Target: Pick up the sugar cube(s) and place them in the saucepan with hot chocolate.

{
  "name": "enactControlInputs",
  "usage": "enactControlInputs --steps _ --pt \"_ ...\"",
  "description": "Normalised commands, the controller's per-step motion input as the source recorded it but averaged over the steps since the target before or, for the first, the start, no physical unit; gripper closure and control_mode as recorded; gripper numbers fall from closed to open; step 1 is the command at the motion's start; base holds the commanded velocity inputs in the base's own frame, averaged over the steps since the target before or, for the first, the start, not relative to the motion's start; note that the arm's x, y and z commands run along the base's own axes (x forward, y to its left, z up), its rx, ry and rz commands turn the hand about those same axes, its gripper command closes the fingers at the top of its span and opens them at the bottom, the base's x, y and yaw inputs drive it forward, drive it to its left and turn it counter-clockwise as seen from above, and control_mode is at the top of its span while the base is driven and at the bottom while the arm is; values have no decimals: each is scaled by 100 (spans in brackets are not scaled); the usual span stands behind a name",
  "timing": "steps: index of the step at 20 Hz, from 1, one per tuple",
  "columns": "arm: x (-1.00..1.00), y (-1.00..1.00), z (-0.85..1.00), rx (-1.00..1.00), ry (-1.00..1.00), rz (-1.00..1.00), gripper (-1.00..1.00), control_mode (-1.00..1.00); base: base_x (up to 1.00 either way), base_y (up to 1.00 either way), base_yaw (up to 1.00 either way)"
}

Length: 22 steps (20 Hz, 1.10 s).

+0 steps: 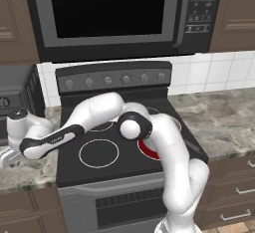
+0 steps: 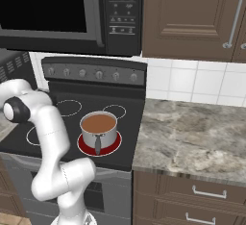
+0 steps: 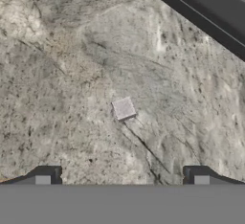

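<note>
A sugar cube (image 3: 123, 108) was seen lying ungrasped on the marbled countertop (image 3: 72, 65) left of the stove, framed between the spread fingertips of the gripper (image 3: 122, 176), while the saucepan of hot chocolate (image 2: 98, 129) waited on the red burner (image 2: 115, 147).

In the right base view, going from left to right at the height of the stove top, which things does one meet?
The robot arm → the saucepan with hot chocolate on the red burner → the marble counter.
</note>
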Motion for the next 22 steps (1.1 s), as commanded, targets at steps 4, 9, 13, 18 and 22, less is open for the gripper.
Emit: enactControlInputs --steps 4,9,13,18,22 --pt "27 21 -1 0 0 4 -100 -100 0 0 0" --pt "21 32 -13 0 0 2 -100 -100 0 0 0" --pt "8 26 -17 0 0 1 -100 -100 0 0 0" --pt "0 15 -7 0 0 0 -100 -100 0 0 0" --pt "-1 0 0 0 0 1 -100 -100 0 0 0"
